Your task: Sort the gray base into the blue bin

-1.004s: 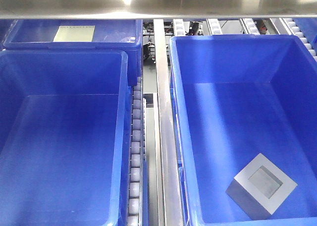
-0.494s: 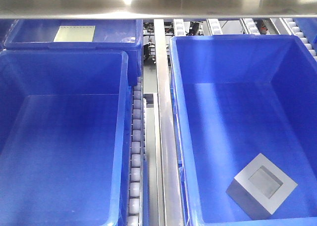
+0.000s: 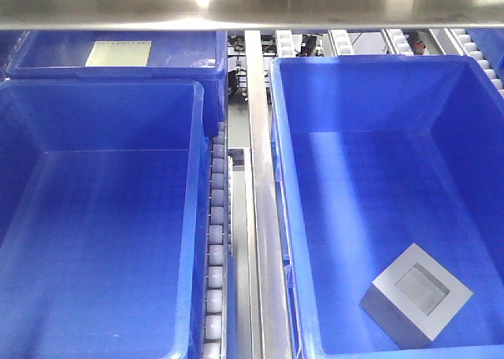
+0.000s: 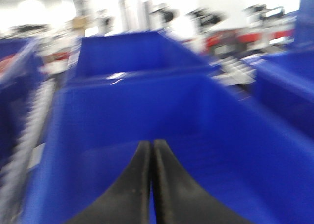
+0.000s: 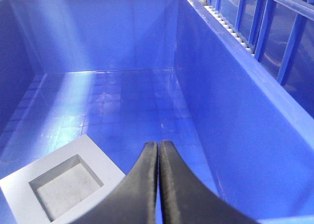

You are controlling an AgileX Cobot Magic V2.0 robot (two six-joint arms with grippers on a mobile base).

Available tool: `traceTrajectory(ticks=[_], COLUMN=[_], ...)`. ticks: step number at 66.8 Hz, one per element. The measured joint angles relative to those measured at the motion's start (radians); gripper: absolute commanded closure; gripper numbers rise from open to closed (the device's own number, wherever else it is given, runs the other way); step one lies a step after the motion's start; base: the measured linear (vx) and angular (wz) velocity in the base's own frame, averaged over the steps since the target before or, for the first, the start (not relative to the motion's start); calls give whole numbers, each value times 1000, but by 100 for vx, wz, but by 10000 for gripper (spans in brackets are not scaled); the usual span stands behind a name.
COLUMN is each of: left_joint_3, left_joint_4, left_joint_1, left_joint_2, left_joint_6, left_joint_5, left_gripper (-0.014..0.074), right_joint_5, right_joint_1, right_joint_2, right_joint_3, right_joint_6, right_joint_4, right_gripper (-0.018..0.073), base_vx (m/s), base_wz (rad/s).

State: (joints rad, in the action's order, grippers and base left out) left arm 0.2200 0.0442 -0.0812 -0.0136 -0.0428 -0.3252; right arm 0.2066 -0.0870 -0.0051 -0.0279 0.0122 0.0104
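The gray base [image 3: 416, 296] lies on the floor of the right-hand blue crate [image 3: 293, 178], near its front corner, recessed pocket facing up. The right wrist view shows it as a pale block [image 5: 61, 184] at lower left, just left of my right gripper [image 5: 159, 143], which is shut with nothing between its black fingers. A second blue bin [image 3: 193, 162] stands to the left and holds nothing. My left gripper [image 4: 150, 143] is shut and empty above a blue bin [image 4: 122, 101]; that view is blurred. Neither arm appears in the front view.
A third blue crate [image 3: 205, 68] with a pale rectangular sheet [image 3: 118, 53] sits at back left. A roller track [image 3: 216, 241] and steel rail [image 3: 260, 194] run between the bins. A steel beam [image 3: 252, 9] crosses the top.
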Motion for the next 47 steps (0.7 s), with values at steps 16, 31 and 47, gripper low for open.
traceTrajectory(ticks=[16, 31, 47], left_joint_3=[-138, -241, -246], left_joint_4=[-35, -44, -44], left_joint_1=[152, 156, 156], left_joint_2=[0, 0, 0], left_joint_6=[0, 0, 0], left_joint_5=[66, 167, 176], left_gripper=[604, 604, 604], right_joint_5=[0, 0, 1], right_joint_1=[0, 0, 0], right_joint_2=[0, 0, 0], right_joint_3=[0, 0, 0], right_joint_6=[0, 0, 0], right_joint_4=[0, 0, 0], right_gripper=[564, 564, 564], base_vx=[0, 0, 0], base_wz=[0, 0, 0])
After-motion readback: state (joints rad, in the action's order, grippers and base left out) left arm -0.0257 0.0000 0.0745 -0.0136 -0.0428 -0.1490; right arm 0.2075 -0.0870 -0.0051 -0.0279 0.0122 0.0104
